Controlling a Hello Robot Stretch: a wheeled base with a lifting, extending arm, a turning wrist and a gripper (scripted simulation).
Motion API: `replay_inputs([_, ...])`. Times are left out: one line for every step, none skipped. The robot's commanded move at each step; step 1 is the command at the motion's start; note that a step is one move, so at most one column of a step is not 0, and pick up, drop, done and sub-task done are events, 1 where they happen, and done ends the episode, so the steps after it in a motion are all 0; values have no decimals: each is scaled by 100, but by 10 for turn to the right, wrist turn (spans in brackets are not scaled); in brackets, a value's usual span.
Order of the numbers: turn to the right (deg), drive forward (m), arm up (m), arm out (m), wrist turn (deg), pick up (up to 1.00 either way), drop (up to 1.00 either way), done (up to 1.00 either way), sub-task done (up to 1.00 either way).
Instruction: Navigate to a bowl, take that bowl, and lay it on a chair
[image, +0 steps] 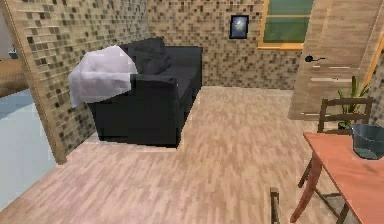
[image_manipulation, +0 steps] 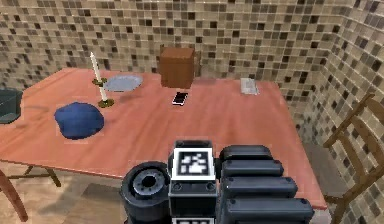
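A dark teal bowl (image: 368, 140) stands on the wooden table (image: 350, 175) at the forward view's right edge. It shows again as a dark teal shape (image_manipulation: 7, 105) at the arm side view's left edge, on the same table (image_manipulation: 200, 125). A wooden chair (image: 340, 112) stands behind the table, and another chair (image_manipulation: 360, 135) stands at the table's right end. The gripper's dark body (image_manipulation: 150, 188) sits at the arm side view's bottom edge, beside a white marked square (image_manipulation: 195, 163). Its far end cannot be made out, so I cannot tell whether it holds anything.
On the table lie a blue rounded thing (image_manipulation: 78, 120), a grey plate (image_manipulation: 124, 84), a candle (image_manipulation: 98, 80), a brown box (image_manipulation: 178, 65), a phone (image_manipulation: 180, 98) and a small grey item (image_manipulation: 249, 86). A black sofa (image: 150, 90) with a white cloth (image: 100, 72) stands ahead, with open wood floor (image: 220, 150) between.
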Motion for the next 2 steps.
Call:
replay_inputs([0,0,0,36,0,0,0,0,0])
replay_inputs([0,0,0,0,390,0,0,0,0])
